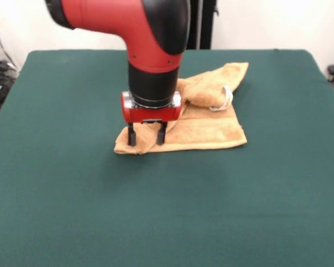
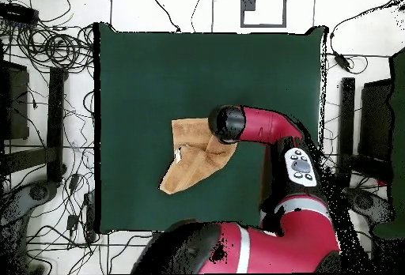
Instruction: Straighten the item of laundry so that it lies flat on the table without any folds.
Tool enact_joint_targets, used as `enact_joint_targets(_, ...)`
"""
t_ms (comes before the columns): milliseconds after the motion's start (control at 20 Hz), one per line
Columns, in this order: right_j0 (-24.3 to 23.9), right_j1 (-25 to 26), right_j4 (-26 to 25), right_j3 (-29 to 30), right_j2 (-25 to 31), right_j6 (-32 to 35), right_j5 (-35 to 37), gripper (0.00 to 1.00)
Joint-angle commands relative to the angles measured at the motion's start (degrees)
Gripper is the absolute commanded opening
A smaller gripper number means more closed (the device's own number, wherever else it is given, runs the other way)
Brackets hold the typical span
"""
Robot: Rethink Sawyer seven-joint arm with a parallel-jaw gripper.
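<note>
The orange-tan towel (image 1: 209, 125) lies near the middle of the green table (image 1: 72, 194), crumpled. Its far part is folded over into a bunched ridge running toward the far right corner, with a white tag (image 1: 225, 100) on the fold. My gripper (image 1: 147, 136) points straight down over the towel's near-left corner. Its two black fingers (image 1: 132, 135) stand apart, tips on or just above the cloth, with a bit of cloth between them. In the overhead view the towel (image 2: 190, 165) shows as a folded shape, and the arm's wrist (image 2: 227, 123) hides the gripper at the towel's right corner.
The green table (image 2: 158, 66) extends widely on all sides of the towel. Cables (image 2: 55, 47) and equipment lie on the floor round the table. A black post (image 1: 203, 22) stands behind the far edge.
</note>
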Motion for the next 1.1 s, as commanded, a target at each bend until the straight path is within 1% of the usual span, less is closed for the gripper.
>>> enact_joint_targets(50, -2.2, 5.2, 3.5, -2.2, 11.0, -5.2, 21.9, 1.00)
enact_joint_targets(300, -4.1, 7.5, 3.1, -3.2, 13.2, -7.0, 25.4, 1.00)
enact_joint_targets(600, -4.5, 7.9, 1.3, -4.1, 14.2, -6.6, 24.2, 1.00)
enact_joint_targets(750, -3.8, 5.9, -1.2, -2.6, 13.6, -5.4, 17.3, 1.00)
enact_joint_targets(800, -3.1, 4.7, -2.6, -1.7, 12.8, -4.0, 13.0, 1.00)
enact_joint_targets(900, -2.3, 3.4, -4.4, -0.4, 11.8, -1.9, 7.5, 1.00)
enact_joint_targets(1000, -2.0, 2.5, -5.3, 0.6, 11.4, -0.6, 4.9, 1.00)
enact_joint_targets(1100, -1.9, 2.4, -5.7, 0.7, 11.4, -0.1, 4.9, 1.00)
